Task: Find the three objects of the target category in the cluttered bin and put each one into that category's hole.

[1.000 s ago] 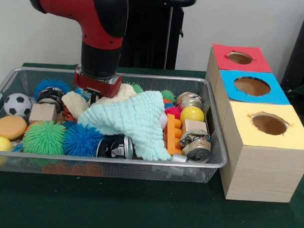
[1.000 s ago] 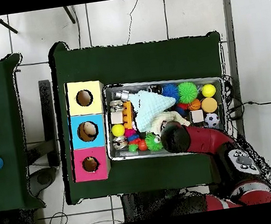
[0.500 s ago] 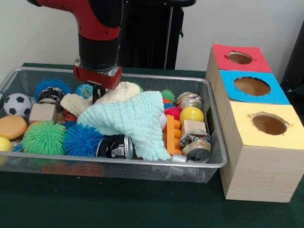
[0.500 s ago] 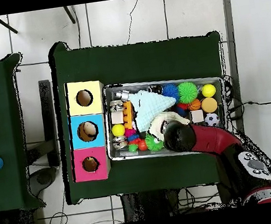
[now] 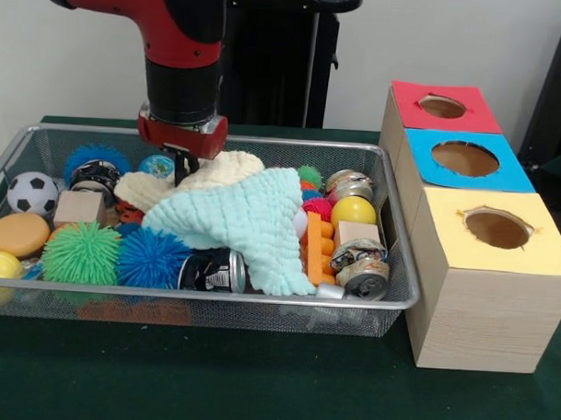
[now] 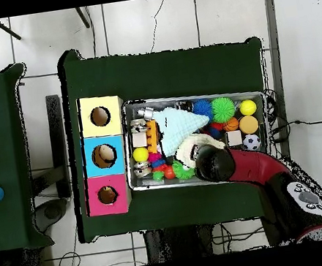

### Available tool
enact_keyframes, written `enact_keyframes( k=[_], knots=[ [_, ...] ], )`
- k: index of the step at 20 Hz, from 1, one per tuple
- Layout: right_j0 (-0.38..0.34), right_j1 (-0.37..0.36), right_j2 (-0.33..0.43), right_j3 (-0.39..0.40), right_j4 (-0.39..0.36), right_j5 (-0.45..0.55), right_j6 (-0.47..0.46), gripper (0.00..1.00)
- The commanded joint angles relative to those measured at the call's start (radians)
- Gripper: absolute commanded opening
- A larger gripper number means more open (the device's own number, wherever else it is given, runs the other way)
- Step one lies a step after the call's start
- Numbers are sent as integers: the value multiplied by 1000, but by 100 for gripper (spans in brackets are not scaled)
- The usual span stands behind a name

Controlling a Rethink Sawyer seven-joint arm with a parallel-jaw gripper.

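Just gripper [image 5: 181, 167] over cream cloth [image 5: 208, 175], crumpled, soft

So the counter [image 5: 256, 393] has a dark green cloth cover. Two things sit right on it: a wire mesh bin [image 5: 213, 307] stuffed with toys and cans, and just beside it a row of three wooden boxes [image 5: 480, 300] with round holes, topped yellow, blue and red. Overhead, the boxes [image 6: 105, 154] touch the bin's [image 6: 204, 181] short end.
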Motion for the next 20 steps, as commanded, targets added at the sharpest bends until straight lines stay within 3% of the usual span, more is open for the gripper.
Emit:
enact_keyframes(
  k=[1,9,20],
  knots=[
    [1,25,136,56,-53,114,-84,0],
    [3,-17,151,108,-34,127,-46,0],
    [112,-20,180,163,89,66,135,0]
  ],
)
